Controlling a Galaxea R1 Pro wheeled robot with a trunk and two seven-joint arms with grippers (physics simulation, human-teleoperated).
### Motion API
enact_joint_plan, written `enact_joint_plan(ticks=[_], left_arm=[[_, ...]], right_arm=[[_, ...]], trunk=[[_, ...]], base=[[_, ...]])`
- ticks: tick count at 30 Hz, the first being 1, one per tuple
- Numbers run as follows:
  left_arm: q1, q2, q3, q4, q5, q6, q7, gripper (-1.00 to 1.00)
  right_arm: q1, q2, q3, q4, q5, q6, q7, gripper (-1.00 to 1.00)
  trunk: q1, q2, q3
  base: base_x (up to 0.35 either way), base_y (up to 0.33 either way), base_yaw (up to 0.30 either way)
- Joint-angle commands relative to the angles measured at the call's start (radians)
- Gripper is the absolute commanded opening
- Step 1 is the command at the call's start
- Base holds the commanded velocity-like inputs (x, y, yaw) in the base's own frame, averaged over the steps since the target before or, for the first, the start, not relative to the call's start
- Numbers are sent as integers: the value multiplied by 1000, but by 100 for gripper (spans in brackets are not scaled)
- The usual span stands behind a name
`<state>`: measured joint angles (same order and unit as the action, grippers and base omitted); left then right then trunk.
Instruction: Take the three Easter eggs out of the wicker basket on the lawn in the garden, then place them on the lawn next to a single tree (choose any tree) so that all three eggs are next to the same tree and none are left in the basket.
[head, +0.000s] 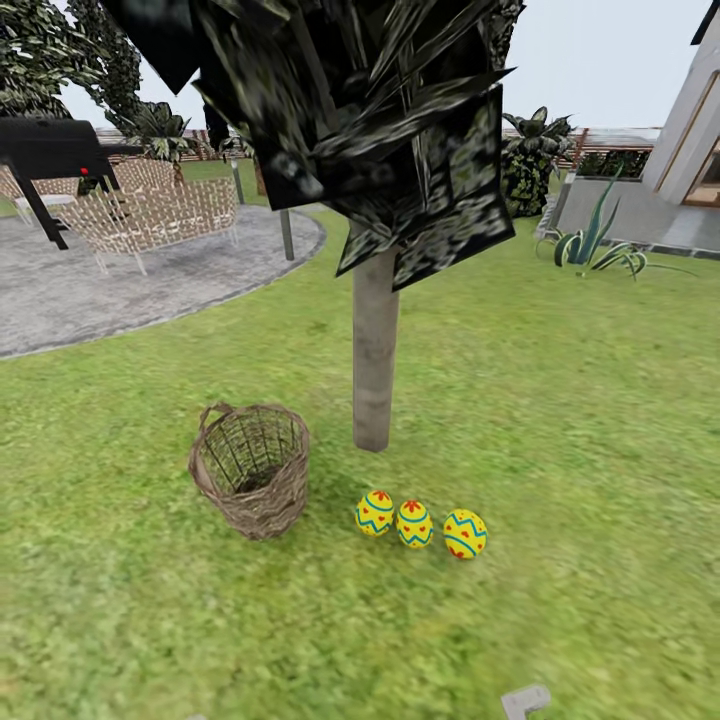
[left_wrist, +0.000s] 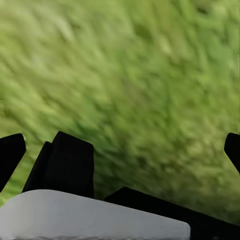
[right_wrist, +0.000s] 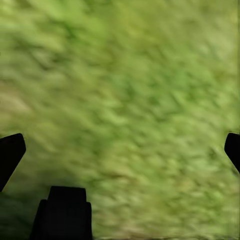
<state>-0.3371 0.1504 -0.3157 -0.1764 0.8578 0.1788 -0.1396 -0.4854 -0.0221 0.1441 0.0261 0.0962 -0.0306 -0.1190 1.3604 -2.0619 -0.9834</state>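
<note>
Three yellow Easter eggs with blue zigzags and red marks lie in a row on the lawn (head: 560, 420): one (head: 374, 513), one (head: 414, 524) and one (head: 465, 533). They rest just in front of the tree's grey-beige trunk (head: 375, 350), apart from it. The brown wicker basket (head: 251, 470) stands upright to the left of the eggs, and its inside shows only weave. My left gripper (left_wrist: 120, 150) is open over bare grass, with nothing between its dark fingertips (left_wrist: 10, 152). The right gripper (right_wrist: 120, 150) is also open over grass and holds nothing.
The tree's dark angular leaves (head: 350, 110) hang low over the trunk. A grey round patio (head: 120, 285) with pale lattice chairs (head: 150, 215) and a black grill (head: 50, 150) lies at the back left. A spiky plant (head: 590, 245) and the house (head: 690, 140) stand at the back right.
</note>
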Motion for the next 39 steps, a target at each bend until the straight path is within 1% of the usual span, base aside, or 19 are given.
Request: enact_joint_plan(ticks=[1,3,4,5,6,7,8,10,14,19,21,25,27,32,33,34,37,39], left_arm=[[0,0,-16,0,8,4,16,100],[0,-1,-53,0,8,4,65,100],[0,-2,-81,0,7,3,93,100],[0,-6,-129,-1,7,3,128,100],[0,-9,-160,-1,8,2,146,100],[0,-10,-174,-1,8,2,153,100],[0,-12,-196,-1,9,2,163,100],[0,-14,-220,-1,10,2,174,100],[0,-16,-235,1,10,2,188,100],[0,-28,-236,8,12,2,191,100],[0,-36,-236,30,11,2,192,100],[0,-66,-237,68,11,1,192,100],[0,-70,-237,73,12,1,192,100],[0,-71,-236,76,15,0,192,100],[0,-70,-235,76,17,-4,192,100],[0,-68,-234,77,18,-13,192,100],[0,-66,-234,77,19,-70,192,100],[0,-66,-235,77,18,-80,191,100]], right_arm=[[4,0,2,3,10,-4,-5,100],[13,1,2,3,10,-4,-4,100],[18,1,2,3,10,-4,-4,100],[26,1,2,3,10,-5,-4,100],[32,1,2,3,11,-5,-4,100],[34,1,2,3,11,-5,-4,100],[37,1,2,3,10,-5,-4,100],[41,1,2,3,10,-5,-4,100],[43,-1,2,3,10,-5,-4,100],[44,-1,2,4,9,-3,-4,100],[51,-1,2,5,10,-3,-4,100],[71,0,2,5,12,-2,-4,100],[75,0,2,6,12,-2,-4,100],[78,1,2,5,13,-3,-4,100],[79,2,2,5,14,-3,-4,100],[79,2,2,5,15,-3,-4,100],[79,2,2,5,14,-3,-4,100],[79,2,2,5,13,-3,-4,100]], trunk=[[-4,7,3],[-12,21,9],[-16,28,12],[-19,35,15],[-23,42,18],[-27,49,21],[-31,56,24],[-39,70,31],[-54,98,43],[-73,133,59],[-81,147,65],[-96,175,78],[-104,189,84],[-123,224,100],[-123,224,100],[-123,224,100],[-123,224,100],[-123,224,100]], base=[[0,0,0],[0,0,0],[0,0,0],[0,0,0],[0,0,0],[0,0,0],[0,0,0],[0,0,0],[0,0,0],[0,0,0],[0,0,0],[0,0,0],[0,0,0],[0,0,0],[0,0,0],[0,0,0],[0,0,0],[0,0,0]])
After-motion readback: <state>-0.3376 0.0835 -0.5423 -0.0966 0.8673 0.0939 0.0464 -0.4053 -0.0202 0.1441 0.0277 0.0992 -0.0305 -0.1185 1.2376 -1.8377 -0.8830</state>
